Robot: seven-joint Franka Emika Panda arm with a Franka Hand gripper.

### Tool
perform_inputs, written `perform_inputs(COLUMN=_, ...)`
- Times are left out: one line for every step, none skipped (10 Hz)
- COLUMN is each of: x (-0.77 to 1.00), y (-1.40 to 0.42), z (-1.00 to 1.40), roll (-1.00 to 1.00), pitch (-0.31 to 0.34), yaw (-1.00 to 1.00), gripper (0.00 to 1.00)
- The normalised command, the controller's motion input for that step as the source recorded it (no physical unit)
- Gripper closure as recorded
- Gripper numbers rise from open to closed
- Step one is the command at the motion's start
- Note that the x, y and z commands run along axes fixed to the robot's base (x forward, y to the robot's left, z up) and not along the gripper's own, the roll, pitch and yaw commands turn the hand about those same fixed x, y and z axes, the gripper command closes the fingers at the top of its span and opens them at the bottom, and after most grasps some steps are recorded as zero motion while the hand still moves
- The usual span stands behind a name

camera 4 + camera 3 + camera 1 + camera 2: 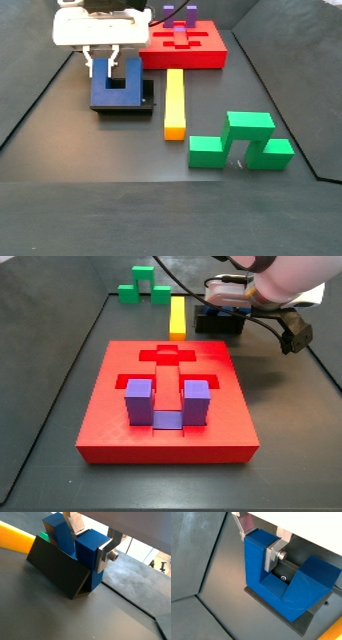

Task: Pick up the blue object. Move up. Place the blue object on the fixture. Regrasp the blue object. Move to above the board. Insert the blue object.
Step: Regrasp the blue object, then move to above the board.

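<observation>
Gripper [264,543] is closed on one prong of the blue object [281,582], which is seated prongs-up on the fixture [57,569], probably for regrasping; full seating is unclear

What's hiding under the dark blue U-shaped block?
The dark blue U-shaped block sits on the small black fixture. The hand grips one prong from above. The fixture's top beneath the block is covered.
</observation>
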Motion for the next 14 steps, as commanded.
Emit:
perform_inputs(x=0.0, y=0.0, z=0.0, roll=0.0, pitch=0.0, yaw=0.0, gripper=1.0)
perform_inputs(x=0.0, y=0.0, z=0.0, roll=0.0, pitch=0.0, yaw=0.0, gripper=1.0)
perform_inputs(x=0.0, y=0.0, z=0.0, roll=0.0, pitch=0.0, yaw=0.0, gripper=1.0)
perform_inputs(x=0.0, y=0.0, z=0.0, roll=0.0, pitch=0.0, yaw=0.0, gripper=1.0)
perform_inputs(x=0.0, y=0.0, z=0.0, roll=0.0, pitch=0.0, yaw=0.0, gripper=1.0)
perform_inputs(x=0.0, y=0.0, z=0.0, roll=0.0, pitch=0.0, yaw=0.0, gripper=1.0)
perform_inputs(x=0.0, y=0.0, z=0.0, roll=0.0, pitch=0.0, yaw=0.0, gripper=1.0)
perform_inputs(x=0.0, y=0.0, z=0.0, roll=0.0, pitch=0.0, yaw=0.0, gripper=1.0)
perform_inputs(x=0.0, y=0.0, z=0.0, roll=0.0, pitch=0.0, yaw=0.0, gripper=1.0)
perform_inputs(x=0.0, y=0.0, z=0.0, roll=0.0, pitch=0.0, yaw=0.0, gripper=1.0)
perform_inputs(x=0.0, y=0.0, z=0.0, roll=0.0, pitch=0.0, yaw=0.0, gripper=1.0)
perform_inputs(x=0.0, y=0.0, z=1.4, roll=0.0, pitch=0.0, yaw=0.0, gripper=1.0)
perform_inputs(x=0.02, y=-0.01, z=1.4, roll=-0.04, pitch=-0.039, yaw=0.02, gripper=1.0)
perform_inputs(x=-0.01, y=0.01, z=1.4, roll=-0.13, pitch=-0.062, yaw=0.01, gripper=1.0)
